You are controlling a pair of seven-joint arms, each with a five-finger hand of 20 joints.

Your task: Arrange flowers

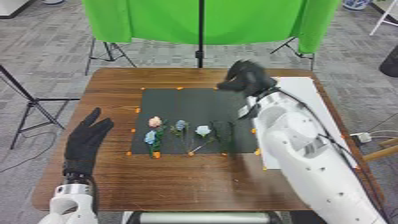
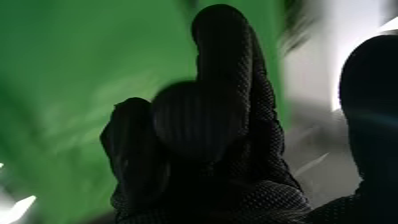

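Brown table (image 1: 178, 182), flowers (image 1: 202, 131) lengthwise, pointing away, left robot hand (image 1: 82, 142) released, right robot hand (image 1: 250, 80) grip unclear

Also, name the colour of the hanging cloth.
The cloth is green, clearest in the head view.

Head view bright, white sheet (image 1: 298, 89) palest; right wrist view dim, foreground near-black, glare at edges.

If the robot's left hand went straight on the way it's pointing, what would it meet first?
Probably the green cloth beyond the table, or the tripod under it; the left hand's height is hard to judge.
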